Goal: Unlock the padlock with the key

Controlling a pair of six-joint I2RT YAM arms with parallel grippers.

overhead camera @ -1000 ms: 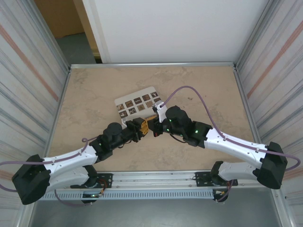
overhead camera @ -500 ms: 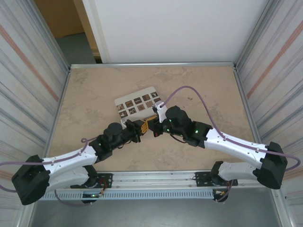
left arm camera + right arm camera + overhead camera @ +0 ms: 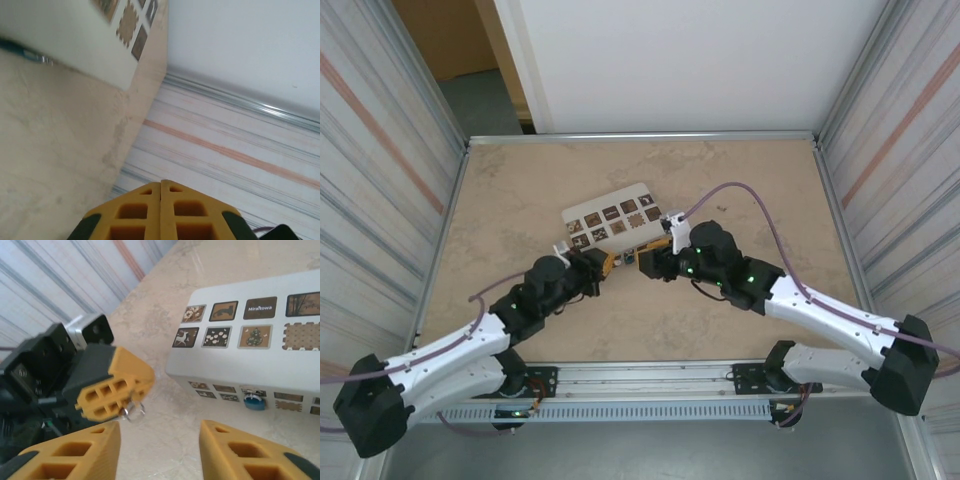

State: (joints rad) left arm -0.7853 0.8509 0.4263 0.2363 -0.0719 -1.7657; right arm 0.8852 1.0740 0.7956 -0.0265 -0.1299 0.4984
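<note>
The right claw (image 3: 160, 442) stands open and empty. Just ahead, the left claw (image 3: 116, 396) is pinched shut on the key (image 3: 132, 412), which dangles at its tips. Bare table (image 3: 172, 402) lies between. Beyond and to the right, the padlock (image 3: 255, 401) rests against the box's (image 3: 235, 367) near side. Walls (image 3: 60, 285) rim the table.

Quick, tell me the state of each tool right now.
Left tool: closed, pinching the key at its tips.
Right tool: open, holding nothing.
</note>
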